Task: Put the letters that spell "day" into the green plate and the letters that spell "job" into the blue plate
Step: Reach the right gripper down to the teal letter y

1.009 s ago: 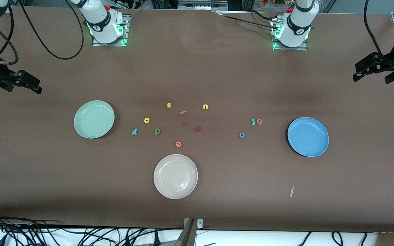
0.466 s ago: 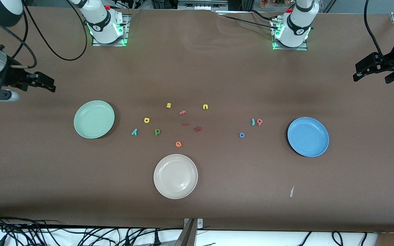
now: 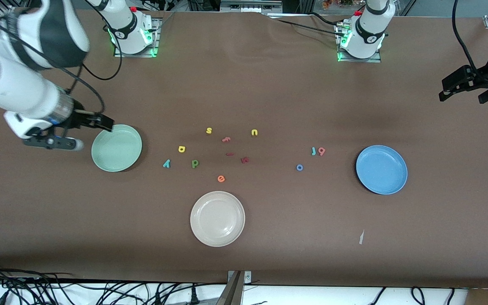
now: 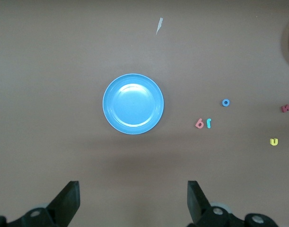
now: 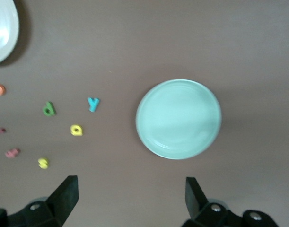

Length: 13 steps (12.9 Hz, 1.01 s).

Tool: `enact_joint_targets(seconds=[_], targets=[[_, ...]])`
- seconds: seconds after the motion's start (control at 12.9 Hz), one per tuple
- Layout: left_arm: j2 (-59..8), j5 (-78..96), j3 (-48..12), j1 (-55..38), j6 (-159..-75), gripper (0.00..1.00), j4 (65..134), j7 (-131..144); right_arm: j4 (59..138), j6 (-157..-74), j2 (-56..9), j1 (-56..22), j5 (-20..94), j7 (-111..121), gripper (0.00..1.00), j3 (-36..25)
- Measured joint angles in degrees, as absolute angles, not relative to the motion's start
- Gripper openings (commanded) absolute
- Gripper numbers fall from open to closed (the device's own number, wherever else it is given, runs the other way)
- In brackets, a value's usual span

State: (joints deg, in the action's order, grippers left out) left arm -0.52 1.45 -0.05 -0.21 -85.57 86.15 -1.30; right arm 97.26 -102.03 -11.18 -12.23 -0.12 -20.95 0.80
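The green plate (image 3: 116, 148) (image 5: 178, 118) lies toward the right arm's end. Beside it, toward the table's middle, are the teal y (image 3: 166, 163) (image 5: 93, 103), green d (image 3: 195, 163) (image 5: 49, 109) and yellow a (image 3: 181, 148) (image 5: 76, 130). The blue plate (image 3: 381, 169) (image 4: 133, 104) lies toward the left arm's end, with the teal j (image 3: 313, 151) (image 4: 208, 123), pinkish b (image 3: 321, 151) (image 4: 199, 124) and blue o (image 3: 299, 167) (image 4: 225, 102) beside it. My right gripper (image 3: 102, 123) (image 5: 131, 185) hangs open and empty over the table at the green plate's rim. My left gripper (image 3: 449, 87) (image 4: 133, 189) waits open and empty over the table's end.
A cream-white plate (image 3: 217, 218) sits nearer the camera at the middle. Loose letters lie between the plates: yellow s (image 3: 209, 130) and u (image 3: 254, 132), salmon f (image 3: 226, 139), orange e (image 3: 221, 178), two dark red pieces (image 3: 245, 159). A paper scrap (image 3: 361, 237) lies nearer the camera than the blue plate.
The right arm has swung in from the table's end, bringing its open gripper to the green plate's rim. The left arm has barely moved. No letter has shifted.
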Motion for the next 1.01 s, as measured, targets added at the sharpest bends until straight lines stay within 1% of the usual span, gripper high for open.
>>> enact_joint_targets(seconds=[0.23,0.39,0.54,0.7,0.85,0.93,1.01], targets=[[-0.64,1.45,-0.02,-0.17,-85.58,1.0,86.13,-1.32,97.64,-110.62,-17.1,-15.77,-0.16,-28.57,1.0,0.82],[-0.68,1.45,-0.01,-0.14,-85.58,1.0,86.08,-1.33,97.96,-117.48,-22.95,-16.53,-1.41,-30.07,1.0,0.78],[-0.7,1.45,0.0,-0.13,-85.57,1.0,86.06,-1.34,97.95,-120.92,-28.07,-17.98,-3.83,-33.47,1.0,0.74],[-0.7,1.45,0.0,-0.13,-85.57,1.0,86.05,-1.34,97.94,-122.79,-30.33,-20.04,-5.28,-37.6,1.0,0.75],[-0.72,1.45,0.01,-0.13,-85.57,1.0,86.05,-1.34,98.59,-124.14,-31.16,-20.64,-5.46,-39.45,1.0,0.71],[-0.73,1.45,0.01,-0.13,-85.57,1.0,86.04,-1.34,99.97,-126.11,-31.32,-20.65,-5.47,-39.8,0.99,0.68],[-0.73,1.45,0.0,-0.13,-85.58,1.0,86.04,-1.34,102.27,-129.35,-31.35,-20.64,-5.46,-40.26,0.96,0.57]])
